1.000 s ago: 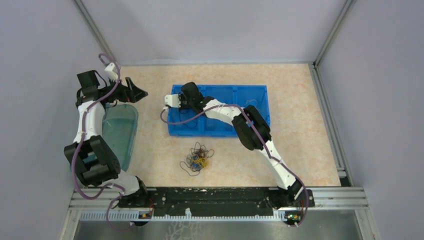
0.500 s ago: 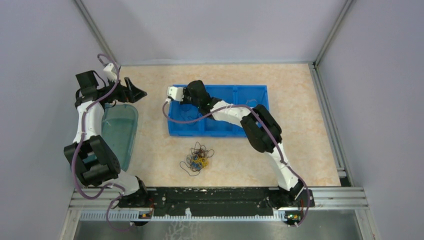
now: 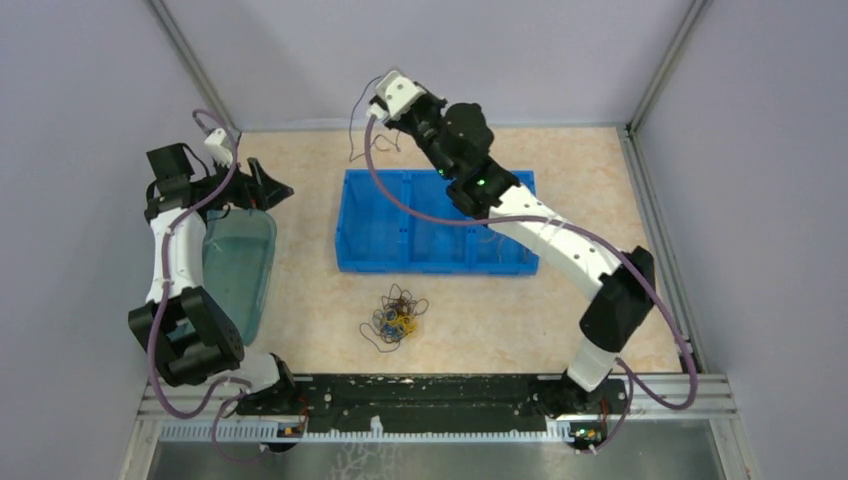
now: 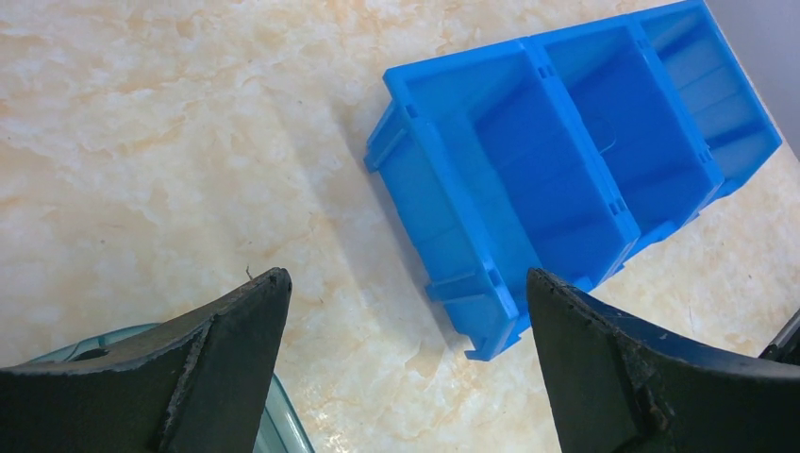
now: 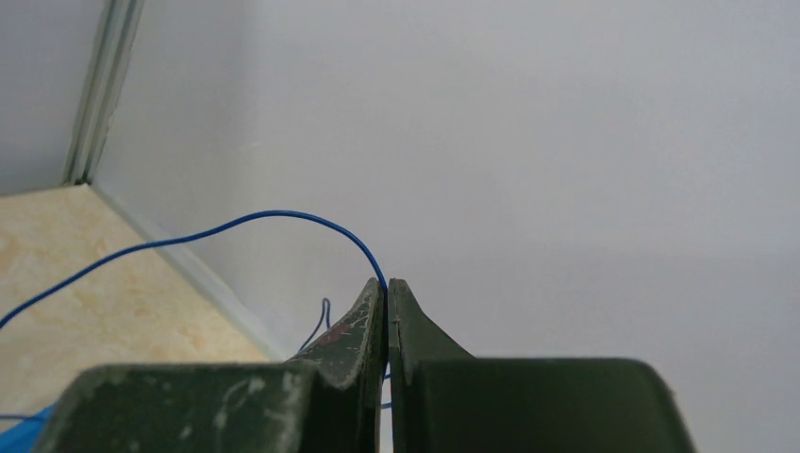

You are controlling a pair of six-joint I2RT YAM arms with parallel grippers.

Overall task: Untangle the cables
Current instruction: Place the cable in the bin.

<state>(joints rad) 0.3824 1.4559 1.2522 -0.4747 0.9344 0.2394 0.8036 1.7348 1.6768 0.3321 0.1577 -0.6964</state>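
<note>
Grey wall (image 5: 566, 142) behind; wrist view alone shows right gripper (image 5: 387, 285) clamped on blue cable (image 5: 283, 213)

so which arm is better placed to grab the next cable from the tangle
Probably left: the left gripper is open and empty, while the right gripper is shut on a blue cable and raised high, away from the tangle.

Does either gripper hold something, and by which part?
The right gripper pinches a thin blue cable between the tips of its fingers, a long stretch arching away. The left gripper is open, holding nothing.
</note>
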